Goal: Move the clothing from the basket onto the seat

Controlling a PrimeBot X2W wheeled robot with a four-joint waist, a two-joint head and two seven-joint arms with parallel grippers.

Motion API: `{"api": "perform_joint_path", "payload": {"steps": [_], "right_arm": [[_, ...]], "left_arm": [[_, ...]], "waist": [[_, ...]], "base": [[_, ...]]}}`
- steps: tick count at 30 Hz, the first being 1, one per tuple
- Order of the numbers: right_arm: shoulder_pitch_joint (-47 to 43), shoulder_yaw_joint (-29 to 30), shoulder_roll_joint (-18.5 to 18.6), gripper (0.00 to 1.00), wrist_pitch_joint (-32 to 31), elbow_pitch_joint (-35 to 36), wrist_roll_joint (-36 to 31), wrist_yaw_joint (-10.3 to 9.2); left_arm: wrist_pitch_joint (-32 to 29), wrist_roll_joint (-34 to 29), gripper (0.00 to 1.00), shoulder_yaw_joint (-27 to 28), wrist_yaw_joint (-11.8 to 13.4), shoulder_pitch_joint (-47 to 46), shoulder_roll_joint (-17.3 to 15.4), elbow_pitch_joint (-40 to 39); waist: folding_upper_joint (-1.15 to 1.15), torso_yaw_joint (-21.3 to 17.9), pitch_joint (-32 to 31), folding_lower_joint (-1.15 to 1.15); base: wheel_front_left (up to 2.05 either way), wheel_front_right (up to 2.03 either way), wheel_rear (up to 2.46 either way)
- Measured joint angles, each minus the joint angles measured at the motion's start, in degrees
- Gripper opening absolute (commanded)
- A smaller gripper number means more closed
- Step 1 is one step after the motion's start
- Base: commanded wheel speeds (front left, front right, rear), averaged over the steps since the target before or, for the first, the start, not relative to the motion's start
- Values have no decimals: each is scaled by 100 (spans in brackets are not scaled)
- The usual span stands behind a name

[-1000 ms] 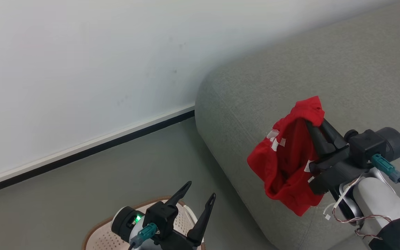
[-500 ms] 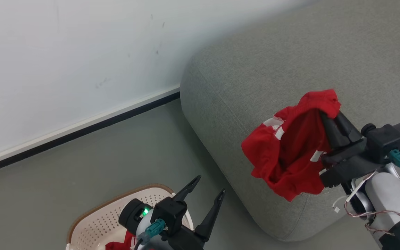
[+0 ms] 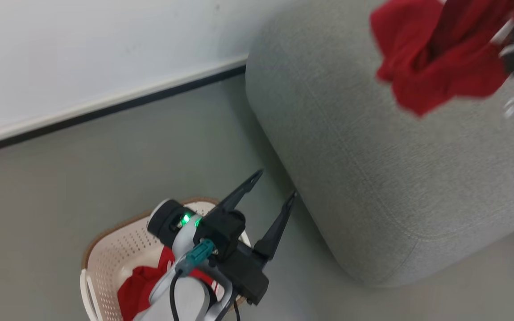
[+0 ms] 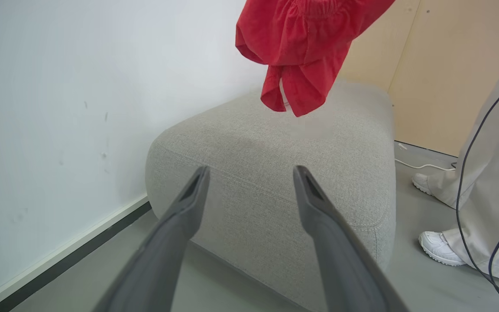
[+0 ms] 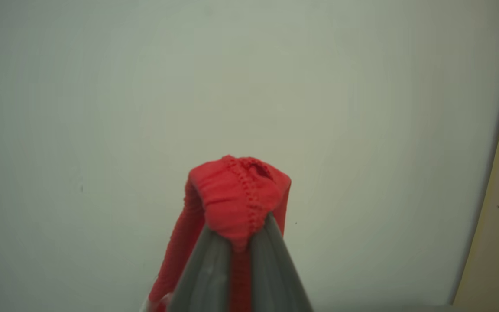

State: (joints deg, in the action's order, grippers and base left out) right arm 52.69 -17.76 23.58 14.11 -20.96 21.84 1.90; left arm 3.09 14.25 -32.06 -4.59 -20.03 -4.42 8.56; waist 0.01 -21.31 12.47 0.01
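Note:
In the right wrist view my right gripper is shut on a fold of red clothing. That garment hangs blurred in the air above the light-grey seat, at the head view's top right. From the left wrist view the same garment dangles over the seat. My left gripper stands open and empty above the cream basket, its fingers pointing at the seat's side. More red clothing lies in the basket, partly hidden by my left arm.
The basket stands on the grey floor beside the seat's rounded corner. A white wall with a dark skirting runs behind. To the seat's right a person's legs in white shoes stand near a wooden panel.
The head camera has tilted down, so more of the basket shows. My right gripper has carried the red garment up and further over the seat. The left gripper stays open.

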Motion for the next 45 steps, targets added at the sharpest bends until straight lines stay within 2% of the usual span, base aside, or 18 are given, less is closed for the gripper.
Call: {"api": "perform_joint_path", "payload": {"steps": [12,18,20,26,30,39,45], "right_arm": [[1772,631,721,0,-145,-1040,109,73],[2140,789,842,0,-142,-1490,126,86],[2217,840,842,0,-141,-1675,126,-12],[2373,934,738,0,-88,-2079,134,-246],[2427,909,561,0,-42,-2345,134,-299],[2160,743,145,0,-41,-3204,143,-315],[2160,531,-88,0,-34,-3582,131,-218]], "left_arm": [[-304,-175,100,-7,-1,-673,-7,-444],[-435,-275,100,89,1,-878,-118,-599],[-457,-327,100,141,3,-932,-149,-632],[-537,-370,100,194,4,-1021,-291,-699],[-603,-394,100,193,4,-1045,-307,-720],[-661,-427,100,135,4,-1165,-283,-728],[-670,-428,100,135,4,-1212,-281,-698]], "waist": [[1,399,1044,0],[1,563,1549,0],[1,604,1708,0],[1,673,2118,0],[1,679,2326,0],[0,728,2636,0],[0,824,2734,-1]], "base": [[0,0,0],[0,0,0],[0,0,0],[0,0,0],[0,0,0],[0,0,0],[0,0,0]]}}
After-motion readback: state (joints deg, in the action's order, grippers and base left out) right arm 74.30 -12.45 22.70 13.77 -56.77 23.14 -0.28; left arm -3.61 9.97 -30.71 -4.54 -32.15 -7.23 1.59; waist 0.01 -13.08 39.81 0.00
